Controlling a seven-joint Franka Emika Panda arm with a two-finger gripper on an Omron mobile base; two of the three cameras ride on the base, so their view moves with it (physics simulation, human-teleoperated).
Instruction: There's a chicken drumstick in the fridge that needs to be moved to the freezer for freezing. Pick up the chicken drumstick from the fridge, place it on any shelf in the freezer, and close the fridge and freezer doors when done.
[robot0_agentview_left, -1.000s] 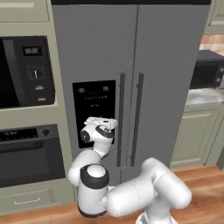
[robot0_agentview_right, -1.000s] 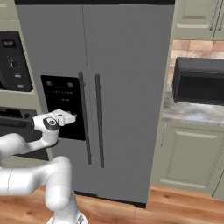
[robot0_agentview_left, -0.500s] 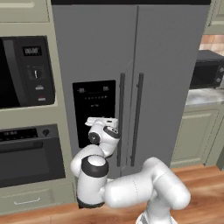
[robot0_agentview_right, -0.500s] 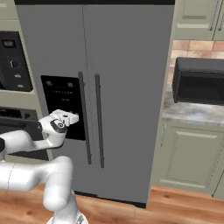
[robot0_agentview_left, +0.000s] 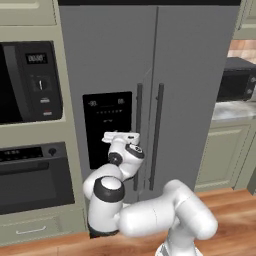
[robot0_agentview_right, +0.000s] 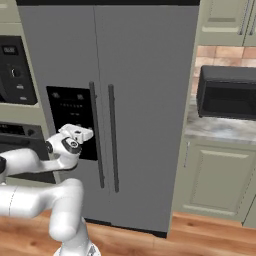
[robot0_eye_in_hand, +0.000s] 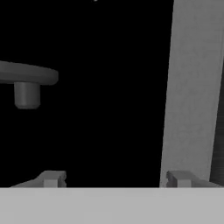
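1. The tall grey side-by-side unit stands shut: the narrower freezer door with its black dispenser panel (robot0_agentview_left: 110, 127) at the left, the wider plain grey fridge door (robot0_agentview_left: 197, 100) at the right, each with a long vertical bar handle running 12 to 6 o'clock along the centre seam.

2. The robot's two-finger gripper (robot0_agentview_left: 120, 137) hovers right in front of the black panel's lower right corner. The freezer door's dark bar handle (robot0_agentview_left: 138, 135) lies just beside it at about 3 o'clock; the fridge door's bar handle (robot0_agentview_left: 158, 135) is the next one over, a little farther the same way.

3. In the hand view the two small light grey fingertips (robot0_eye_in_hand: 52, 178) stand well apart, so the gripper (robot0_eye_in_hand: 116, 179) is spread and clasps nothing. A grey vertical strip, which I take for the door face or edge beside the panel, rises above the right tip; a grey stub shows at 9 o'clock.

4. The orange-brown chicken drumstick must be inside the fridge, behind its closed door; the task has barely begun by my reckoning.

5. What matters for the coming move: the handles' long axis is vertical, so the fingers need to straddle a bar from either side, and the fridge's bar, the one wanted first, sits beyond the freezer's. Catching the nearer freezer bar by mistake looks an easy slip.

6. A dark microwave (robot0_agentview_right: 227, 97) rests on the grey tabletop at the far right, well apart from the work.
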